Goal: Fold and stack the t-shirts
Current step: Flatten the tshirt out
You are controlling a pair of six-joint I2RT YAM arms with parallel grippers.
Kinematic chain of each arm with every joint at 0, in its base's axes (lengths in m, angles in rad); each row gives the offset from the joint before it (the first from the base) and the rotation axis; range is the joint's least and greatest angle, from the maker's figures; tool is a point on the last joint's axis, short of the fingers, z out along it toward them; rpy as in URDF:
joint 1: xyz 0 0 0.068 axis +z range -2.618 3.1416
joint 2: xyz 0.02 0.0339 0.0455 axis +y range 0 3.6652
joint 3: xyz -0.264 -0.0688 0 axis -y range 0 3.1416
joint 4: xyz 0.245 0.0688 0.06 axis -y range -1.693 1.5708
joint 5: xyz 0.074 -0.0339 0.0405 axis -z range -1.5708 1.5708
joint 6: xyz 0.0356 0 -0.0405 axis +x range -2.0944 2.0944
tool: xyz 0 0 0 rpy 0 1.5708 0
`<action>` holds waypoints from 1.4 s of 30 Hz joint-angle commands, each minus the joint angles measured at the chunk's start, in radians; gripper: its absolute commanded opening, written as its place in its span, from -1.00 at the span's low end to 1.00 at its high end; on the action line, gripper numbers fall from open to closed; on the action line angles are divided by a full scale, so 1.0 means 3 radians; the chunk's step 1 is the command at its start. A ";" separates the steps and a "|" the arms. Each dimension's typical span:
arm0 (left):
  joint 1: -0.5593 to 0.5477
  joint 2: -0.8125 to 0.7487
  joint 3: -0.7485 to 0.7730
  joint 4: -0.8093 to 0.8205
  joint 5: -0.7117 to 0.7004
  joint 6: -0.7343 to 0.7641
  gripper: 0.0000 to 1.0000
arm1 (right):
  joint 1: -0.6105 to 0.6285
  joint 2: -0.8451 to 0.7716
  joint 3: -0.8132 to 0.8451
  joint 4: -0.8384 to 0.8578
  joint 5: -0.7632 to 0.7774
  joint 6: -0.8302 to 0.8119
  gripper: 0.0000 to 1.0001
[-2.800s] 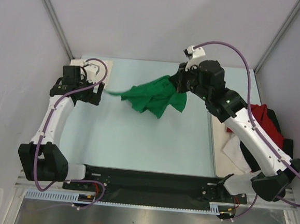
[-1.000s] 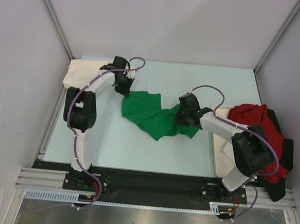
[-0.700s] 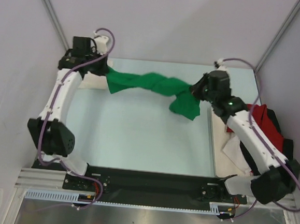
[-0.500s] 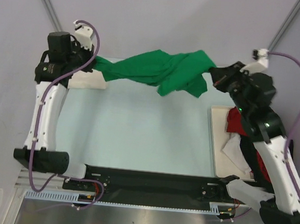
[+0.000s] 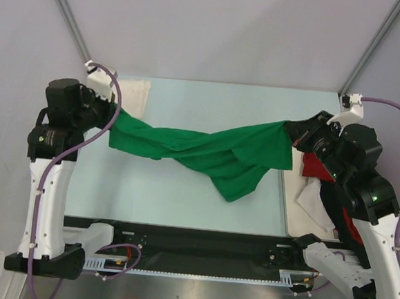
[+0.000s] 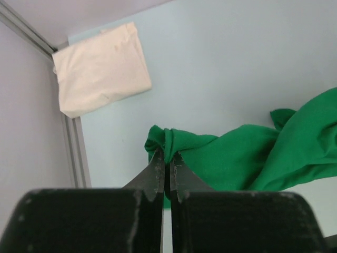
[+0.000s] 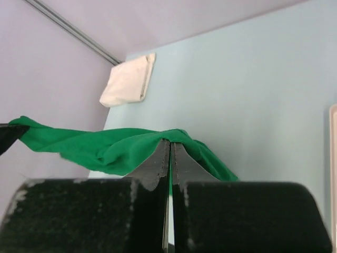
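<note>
Green t-shirt (image 5: 206, 153): stretched, twisted, between both grippers over the table (image 5: 175, 203).
Cream t-shirt (image 6: 100, 68): lay folded at the far left corner.
Left gripper (image 6: 167, 161): pinched the green t-shirt's left end.
Right gripper (image 7: 169, 150): pinched its right end.

Pale blue table (image 5: 183, 193); flat white tray (image 5: 287, 210) at right edge; grey walls (image 5: 216, 33).

From above, the right arm (image 5: 362, 197) covers most of the red tee (image 5: 314, 165) and the tray (image 5: 287, 205), so no telling how that pile lies. The left arm (image 5: 68, 111) hides a good chunk of the cream tee (image 5: 133, 94). The left wrist view chops the green tee (image 6: 295, 142) off at the right edge.
</note>
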 commanded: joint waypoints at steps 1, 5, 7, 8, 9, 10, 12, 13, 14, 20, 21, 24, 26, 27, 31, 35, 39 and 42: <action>0.0011 0.0102 -0.0245 0.0056 -0.0085 0.0043 -0.99 | -0.0001 -0.0191 0.0019 -0.0023 0.0079 -0.0095 -1.00; 0.0011 0.0489 -0.0353 0.0219 -0.0054 -0.0003 -0.99 | -0.0016 0.0012 -0.0130 0.0206 0.0105 -0.0141 -1.00; 0.0005 0.0710 -0.0368 0.0245 -0.0028 -0.0028 -0.99 | -0.0022 0.0176 -0.0155 0.0364 0.0085 -0.0203 -1.00; 0.0005 0.0812 -0.0373 0.0270 0.0043 -0.0028 -0.96 | -0.0042 0.0258 -0.0160 0.0416 0.0075 -0.0213 -1.00; 0.0005 0.1041 -0.0388 0.0301 0.0084 -0.0023 -0.91 | -0.0057 0.0421 -0.0181 0.0543 0.0049 -0.0264 -1.00; 0.0005 0.1150 -0.0389 0.0342 0.0110 -0.0013 -0.78 | -0.0073 0.0493 -0.0191 0.0605 0.0034 -0.0264 -1.00; -0.0020 0.1526 -0.0307 0.0444 0.0100 0.0007 -0.63 | -0.0149 0.0733 -0.0222 0.0783 -0.0048 -0.0259 -1.00; -0.0030 0.1651 -0.0155 0.0465 0.0044 0.0018 -0.41 | -0.0185 0.0810 -0.0252 0.0850 -0.0119 -0.0269 -1.00; -0.0046 0.1804 -0.0052 0.0505 -0.0083 0.0008 -0.30 | -0.0210 0.0897 -0.0263 0.0902 -0.0135 -0.0269 -1.00; -0.0148 0.2556 0.0639 0.0517 -0.0473 0.0013 0.50 | -0.0543 0.1439 -0.0273 0.1102 -0.0324 -0.0290 -1.00; -0.0183 0.2516 0.0604 0.0511 -0.0397 0.0038 0.50 | -0.0579 0.1485 -0.0293 0.1102 -0.0355 -0.0285 -1.00; -0.0392 0.1960 -0.0105 0.0791 -0.0243 0.0415 0.35 | -0.0666 0.1522 -0.0426 0.1127 -0.0442 -0.0295 -1.00; -0.0582 0.1491 -0.0851 0.0996 -0.0309 0.0936 0.18 | -0.0707 0.1486 -0.0518 0.1168 -0.0473 -0.0305 -1.00; -0.0770 0.1372 -0.1087 0.1042 -0.0365 0.1090 0.17 | -0.0717 0.1481 -0.0594 0.1173 -0.0483 -0.0310 -1.00; -0.0997 0.1166 -0.1905 0.0997 -0.0504 0.1597 0.25 | -0.0768 0.1415 -0.0712 0.1173 -0.0534 -0.0315 -1.00; -0.1012 0.1309 -0.2081 0.1104 -0.0580 0.1685 0.37 | -0.0789 0.1333 -0.0784 0.1183 -0.0529 -0.0315 -1.00; -0.1012 0.1559 -0.2030 0.1191 -0.0580 0.1674 0.40 | -0.0794 0.1282 -0.0805 0.1158 -0.0503 -0.0321 -1.00; -0.1012 0.1774 -0.2009 0.1262 -0.0677 0.1654 0.39 | -0.0799 0.1251 -0.0815 0.1142 -0.0493 -0.0336 -1.00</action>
